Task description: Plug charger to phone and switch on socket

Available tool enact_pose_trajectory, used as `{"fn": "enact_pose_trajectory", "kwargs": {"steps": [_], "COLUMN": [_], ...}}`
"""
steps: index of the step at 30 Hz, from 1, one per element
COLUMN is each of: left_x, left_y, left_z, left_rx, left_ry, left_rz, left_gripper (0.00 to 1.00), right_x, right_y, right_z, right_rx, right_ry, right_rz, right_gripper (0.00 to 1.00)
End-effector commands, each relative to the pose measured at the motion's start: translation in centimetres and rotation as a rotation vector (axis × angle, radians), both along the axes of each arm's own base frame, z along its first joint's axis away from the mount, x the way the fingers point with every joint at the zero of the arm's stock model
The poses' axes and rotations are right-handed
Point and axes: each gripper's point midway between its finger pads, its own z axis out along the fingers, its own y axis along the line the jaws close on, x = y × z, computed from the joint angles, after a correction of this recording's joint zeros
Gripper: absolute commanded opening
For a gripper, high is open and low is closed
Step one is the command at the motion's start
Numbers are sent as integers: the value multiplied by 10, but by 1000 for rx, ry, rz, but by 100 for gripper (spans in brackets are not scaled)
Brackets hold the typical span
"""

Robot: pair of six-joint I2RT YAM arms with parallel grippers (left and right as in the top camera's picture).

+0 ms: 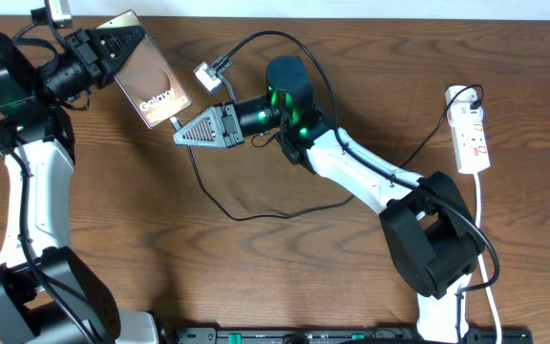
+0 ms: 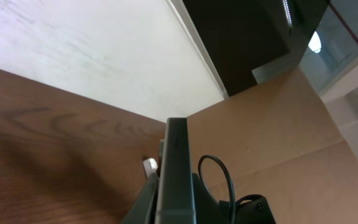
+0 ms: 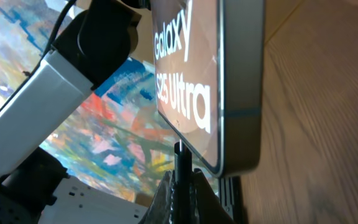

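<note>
Left gripper was clamped on the flat bronze-brown phone with white Galaxy lettering, holding it at the far left of the brown wooden table. Right gripper was pinched shut on the small plug tip of the thin black charger cable, right at the phone's lower edge! That phone looked rigid, glossy and probably slippery, so best held by its long sides. The charger looked limp, so take it by the stiff plug. The small white socket with red markings lay well apart, far right.
</note>
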Motion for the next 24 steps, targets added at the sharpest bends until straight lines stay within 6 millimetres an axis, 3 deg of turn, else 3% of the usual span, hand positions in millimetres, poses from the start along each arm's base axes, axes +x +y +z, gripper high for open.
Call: {"fn": "enact_pose_trajectory", "kwargs": {"steps": [1,24], "left_x": [-9,-13], "left_y": [-9,-18], "left_z": [4,5], "left_rx": [10,24], "left_ry": [-23,-44], "left_rz": [-68,-110], "left_gripper": [7,7], "right_x": [6,10], "right_y": [1,3], "right_z": [10,10], "right_rx": [19,6], "right_ry": [-10,41], "right_rz": [-41,-61], "right_gripper": [1,1]}}
